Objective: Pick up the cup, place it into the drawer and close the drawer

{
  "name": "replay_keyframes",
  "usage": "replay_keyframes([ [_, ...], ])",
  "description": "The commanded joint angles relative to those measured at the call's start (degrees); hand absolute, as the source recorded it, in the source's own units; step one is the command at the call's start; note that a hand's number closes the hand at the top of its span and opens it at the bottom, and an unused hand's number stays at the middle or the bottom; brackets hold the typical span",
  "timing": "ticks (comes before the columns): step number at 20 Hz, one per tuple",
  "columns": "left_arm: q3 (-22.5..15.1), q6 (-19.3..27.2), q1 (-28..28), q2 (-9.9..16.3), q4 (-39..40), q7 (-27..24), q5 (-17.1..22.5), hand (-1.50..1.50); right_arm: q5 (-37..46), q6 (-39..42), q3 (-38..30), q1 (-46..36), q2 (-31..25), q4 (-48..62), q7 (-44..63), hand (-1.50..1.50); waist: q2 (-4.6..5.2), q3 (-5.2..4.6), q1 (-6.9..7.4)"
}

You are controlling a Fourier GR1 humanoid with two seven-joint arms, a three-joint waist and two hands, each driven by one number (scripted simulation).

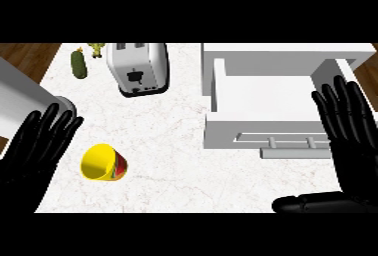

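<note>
A yellow cup (101, 162) with a red and green band lies tipped on the white marble counter (170, 130), its mouth turned to the upper left. Just left of the cup, my left hand (37, 145) is open with fingers straight, not touching it. The white drawer (266, 107) stands pulled open at the right, its handle (291, 141) on the front facing me. Over the drawer's right side my right hand (347, 135) is open, fingers pointing up and thumb stretched out low to the left.
A silver toaster (138, 67) stands at the back centre. A green cucumber (78, 64) and a small yellow-green item (97, 48) lie at the back left. A grey cylinder (18, 97) leans in at the left edge.
</note>
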Motion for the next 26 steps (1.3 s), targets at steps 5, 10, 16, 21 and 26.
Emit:
replay_keyframes([
  [5, -0.9, -1.5, 1.6, -2.3, -1.5, 2.3, 1.6, -1.5, 1.7, 0.7, 0.6, -3.3, 0.6, 3.6, 0.5, -1.5, -0.01, 0.0, 0.0],
  [10, 0.3, 0.8, -4.4, -2.7, 2.1, 4.1, -0.7, -1.5, 0.3, 0.3, -2.1, -5.7, 1.0, 5.5, -0.7, -1.5, 0.03, 0.0, -0.14],
  [16, 2.3, -3.2, 2.8, -2.1, 0.9, 2.7, 0.0, -1.5, 1.2, -1.1, -2.5, -11.3, 0.7, 6.6, 4.0, -1.5, 0.02, -0.02, 0.27],
  [21, 4.5, -4.6, 0.9, -2.3, 7.1, 0.7, -1.2, -1.5, 1.3, 0.6, -2.0, -4.8, 1.5, 4.9, -0.5, -1.5, 0.02, -0.01, -0.02],
  [26, 3.8, -6.1, 2.7, -3.6, 11.7, -3.6, -6.4, -1.5, 1.5, 0.4, 0.5, -0.4, 2.6, -1.8, 1.6, -1.5, -0.02, -0.02, -0.22],
])
